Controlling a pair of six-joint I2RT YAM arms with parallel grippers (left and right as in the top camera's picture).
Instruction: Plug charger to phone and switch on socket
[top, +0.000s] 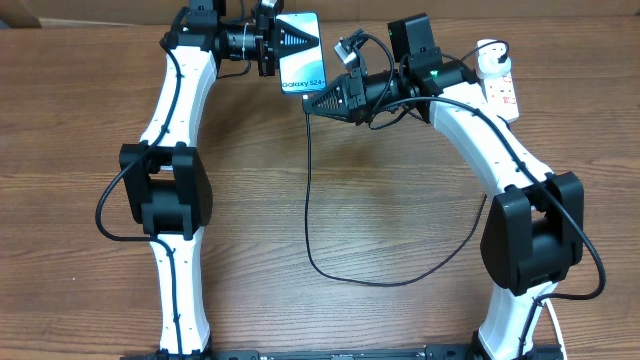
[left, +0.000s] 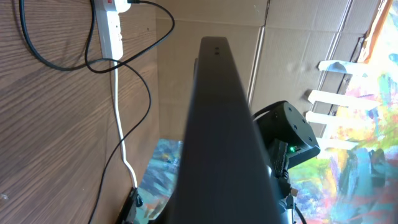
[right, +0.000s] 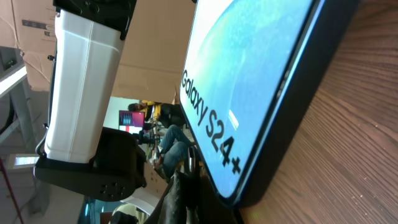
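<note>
The phone (top: 302, 52) shows a lit blue screen reading "Galaxy S24+" at the table's far middle. My left gripper (top: 281, 41) is shut on its upper left side; in the left wrist view the phone's (left: 217, 124) dark edge fills the centre. My right gripper (top: 311, 103) is shut on the charger's connector end, right at the phone's lower edge. The metal tip (right: 189, 163) stands beside the middle of the phone's (right: 249, 81) lower edge; I cannot tell if it touches the port. The black charger cable (top: 308, 200) loops across the table. The white socket (top: 501, 77) lies far right, also seen as the socket (left: 111, 28).
The round white adapter (top: 489, 48) sits in the socket's far end. A white cord (left: 121, 130) trails from the strip. Cardboard walls stand behind the table's far edge. My left arm's white link (right: 81, 81) rises close beside the phone.
</note>
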